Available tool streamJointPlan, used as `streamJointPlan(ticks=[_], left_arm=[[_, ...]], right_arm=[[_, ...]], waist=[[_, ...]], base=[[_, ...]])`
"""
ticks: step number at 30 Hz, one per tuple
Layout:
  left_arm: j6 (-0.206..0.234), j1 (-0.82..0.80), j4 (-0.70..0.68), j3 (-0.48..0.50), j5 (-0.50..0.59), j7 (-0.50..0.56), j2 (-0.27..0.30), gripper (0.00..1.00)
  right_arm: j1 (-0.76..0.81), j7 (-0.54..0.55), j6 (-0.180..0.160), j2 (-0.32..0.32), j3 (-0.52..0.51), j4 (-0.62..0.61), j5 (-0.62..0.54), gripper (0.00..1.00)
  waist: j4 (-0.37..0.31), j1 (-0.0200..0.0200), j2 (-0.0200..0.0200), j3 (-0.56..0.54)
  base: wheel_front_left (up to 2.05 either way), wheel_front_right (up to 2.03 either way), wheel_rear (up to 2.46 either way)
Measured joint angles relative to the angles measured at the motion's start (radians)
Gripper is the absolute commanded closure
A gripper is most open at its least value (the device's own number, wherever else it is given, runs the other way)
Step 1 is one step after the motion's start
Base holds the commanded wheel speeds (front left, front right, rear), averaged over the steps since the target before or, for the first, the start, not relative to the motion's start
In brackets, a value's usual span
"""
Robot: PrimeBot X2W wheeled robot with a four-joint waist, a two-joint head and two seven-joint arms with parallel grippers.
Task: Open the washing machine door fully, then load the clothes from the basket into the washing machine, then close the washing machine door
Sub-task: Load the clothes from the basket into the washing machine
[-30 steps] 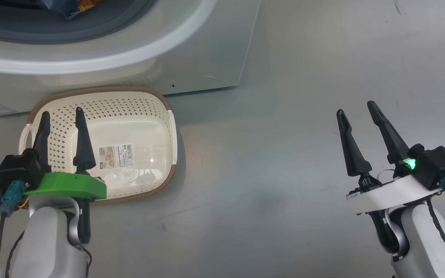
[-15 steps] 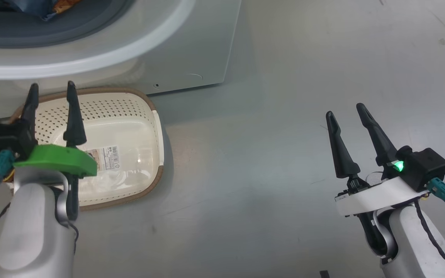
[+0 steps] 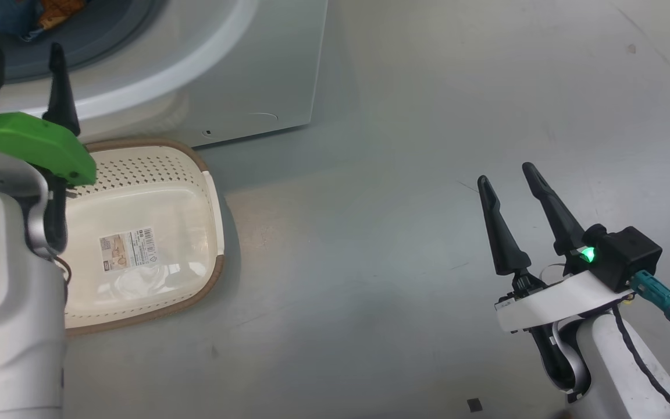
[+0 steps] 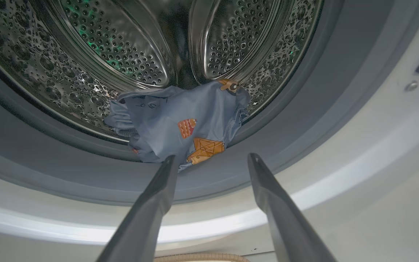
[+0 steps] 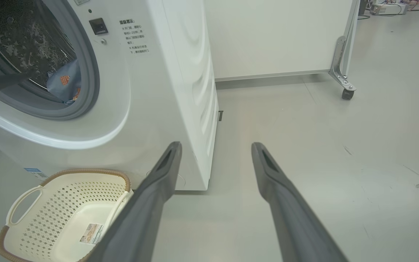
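The white washing machine (image 3: 253, 70) stands at the upper left, its drum opening uncovered; the washing machine door is out of view. The light blue clothes (image 4: 184, 123) with orange-brown figures lie at the drum's front lip, partly on the grey seal (image 4: 304, 120), and also show as clothes (image 5: 66, 82) in the right wrist view. My left gripper (image 3: 24, 64) is open in front of the opening, its fingertips just short of the fabric, left gripper (image 4: 212, 157) holding nothing. The cream basket (image 3: 218, 273) sits on the floor below the washer with just a sticker inside. My right gripper (image 3: 505, 174) hangs open over bare floor.
Grey floor stretches to the right of the washer. In the right wrist view a white panel on a metal caster (image 5: 347, 92) stands behind the machine. A blue label (image 5: 35, 171) sits low on the washer's front, just above the basket (image 5: 86, 171).
The head camera has swung right, shifting the scene left. My left gripper has risen from over the basket to the drum opening. The right gripper has stayed open and nearly still.
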Motion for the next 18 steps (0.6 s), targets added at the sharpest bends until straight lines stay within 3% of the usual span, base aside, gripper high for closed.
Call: streamJointPlan(ticks=[8, 18], left_arm=[[0.024, -0.111, 0.111, 0.044, -0.004, 0.085, 0.044, 0.00], [0.031, -0.208, 0.212, 0.037, 0.016, 0.110, 0.080, 0.00]], right_arm=[[0.001, 0.000, 0.000, -0.009, 0.016, 0.006, 0.001, 0.00], [0.010, 0.000, 0.000, -0.022, 0.011, 0.007, 0.002, 0.00]], waist=[[-0.033, 0.0000, 0.0000, 0.018], [-0.063, 0.0000, 0.0000, 0.048]], base=[[0.00, 0.00, 0.00], [0.00, 0.00, 0.00]])
